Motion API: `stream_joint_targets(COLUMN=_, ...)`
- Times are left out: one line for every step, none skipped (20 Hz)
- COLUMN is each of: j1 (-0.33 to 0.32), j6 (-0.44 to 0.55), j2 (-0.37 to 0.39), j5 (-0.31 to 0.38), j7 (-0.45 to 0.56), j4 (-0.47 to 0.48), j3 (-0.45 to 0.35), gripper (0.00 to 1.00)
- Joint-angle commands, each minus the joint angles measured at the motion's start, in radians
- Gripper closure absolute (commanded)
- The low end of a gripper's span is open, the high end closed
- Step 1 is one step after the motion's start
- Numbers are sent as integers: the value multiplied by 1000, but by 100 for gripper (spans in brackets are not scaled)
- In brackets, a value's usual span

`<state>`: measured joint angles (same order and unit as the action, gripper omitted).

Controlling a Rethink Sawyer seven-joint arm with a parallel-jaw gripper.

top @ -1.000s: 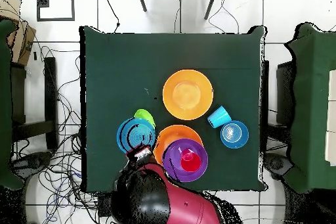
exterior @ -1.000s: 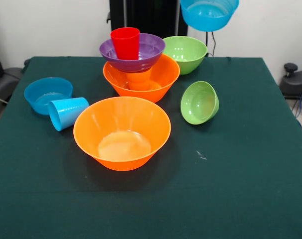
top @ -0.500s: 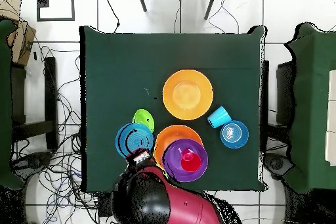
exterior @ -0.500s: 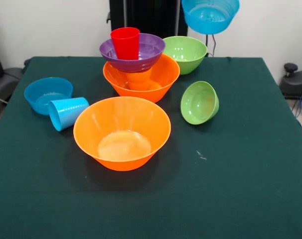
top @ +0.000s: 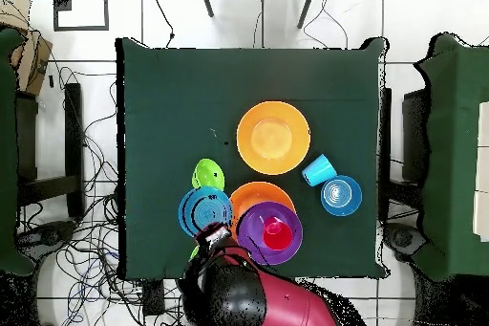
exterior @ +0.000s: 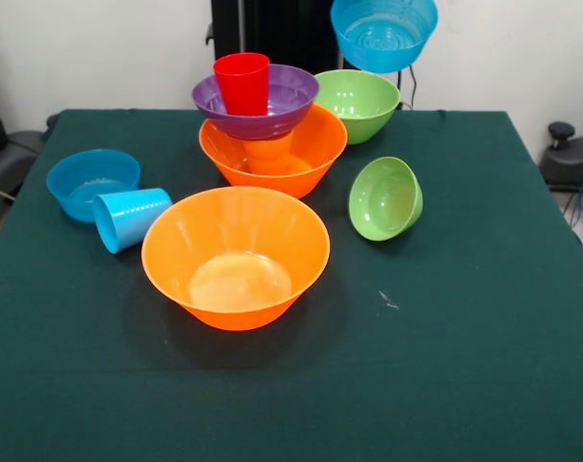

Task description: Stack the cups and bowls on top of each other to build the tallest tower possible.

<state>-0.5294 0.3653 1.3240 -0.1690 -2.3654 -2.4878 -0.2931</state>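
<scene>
The tower stands at the table's back: a large orange bowl (exterior: 306,159) holds an upturned orange cup (exterior: 269,154), which carries the purple bowl (exterior: 272,108) with the red cup (exterior: 241,84) upright inside. A small blue bowl (exterior: 384,34) hangs in the air up and to the right of the tower, above the large green bowl (exterior: 357,102). In the overhead view my gripper (top: 216,237) grips this blue bowl (top: 204,211) at its rim, beside the purple bowl (top: 258,236). The front view cuts my gripper off at the top edge.
A second large orange bowl (exterior: 236,255) sits upright mid-table. To its left, a light blue cup (exterior: 130,218) lies on its side against another small blue bowl (exterior: 92,183). To the right, a small green bowl (exterior: 385,198) is tipped on its side.
The held blue bowl has shifted sideways toward the tower, staying high above the table. Everything resting on the table stayed put.
</scene>
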Motion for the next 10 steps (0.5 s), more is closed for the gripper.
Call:
stream_joint_targets(j1=-70, j6=-102, j2=21, j5=90, j7=229, j4=-122, j3=-205, gripper=100)
stream_joint_targets(j1=-77, j6=-105, j2=21, j5=92, j7=221, j4=-127, j3=-216, gripper=100)
stream_joint_targets(j1=-82, j6=-106, j2=21, j5=102, j7=212, j4=-126, j3=-222, gripper=100)
stream_joint_targets(j1=-88, j6=-108, j2=22, j5=112, j7=202, j4=-125, j3=-228, gripper=100)
stream_joint_targets(j1=-90, j6=-109, j2=25, j5=119, j7=192, j4=-125, j3=-233, gripper=100)
stream_joint_targets(j1=-92, j6=-111, j2=29, j5=127, j7=182, j4=-125, j3=-237, gripper=100)
stream_joint_targets(j1=-89, j6=-110, j2=37, j5=139, j7=173, j4=-124, j3=-234, gripper=100)
stream_joint_targets(j1=-94, j6=-108, j2=47, j5=132, j7=169, j4=-132, j3=-244, gripper=100)
stream_joint_targets(j1=-102, j6=-102, j2=51, j5=130, j7=170, j4=-131, j3=-252, gripper=100)
stream_joint_targets(j1=-115, j6=-100, j2=58, j5=123, j7=174, j4=-138, j3=-268, gripper=100)
